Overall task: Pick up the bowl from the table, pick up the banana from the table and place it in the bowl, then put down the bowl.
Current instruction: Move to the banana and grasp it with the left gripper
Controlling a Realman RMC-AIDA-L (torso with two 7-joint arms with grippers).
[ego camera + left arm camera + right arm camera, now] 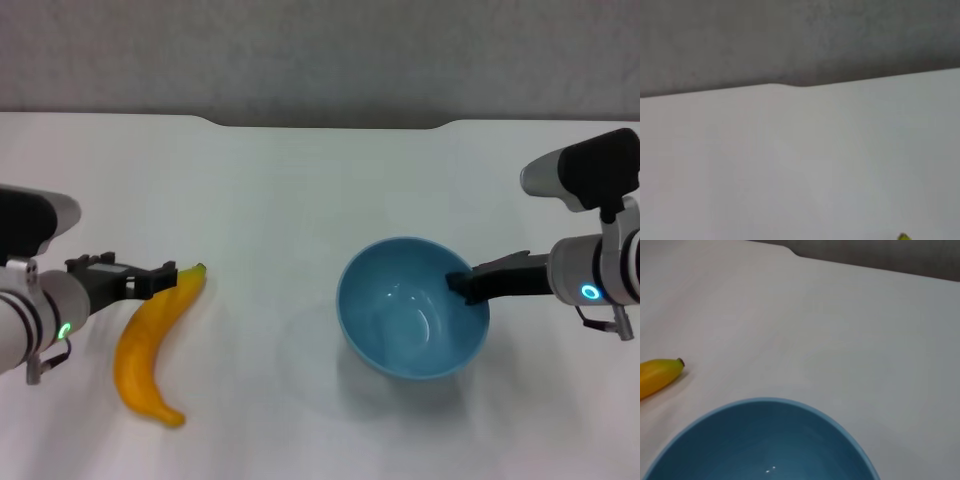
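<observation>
The bowl (412,308) sits in the lower right-centre of the head view, held just above the white table (300,200). It is round, glossy, light blue and deep-sided, and its hollow shows only bright highlights. A faint shadow spreads beneath it toward the lower edge of the frame. In the right wrist view the bowl (760,440) fills the lower part of the picture, its far rim a pale blue arc.

The banana (152,347) lies on the table in the lower left of the head view, well apart from the bowl. It is yellow-orange, smooth and gently curved, running from a tip near the lower edge up to an end in the left-centre of the frame. One end (657,375) shows at the left edge of the right wrist view.

The right gripper (462,285) reaches in from the right edge, nearly level, its dark fingers at the bowl's right rim, one tip inside the wall; they look closed on the rim. The left gripper (160,278) extends from the left edge, its dark fingers at the banana's upper end; whether they are spread or closed I cannot tell.
</observation>
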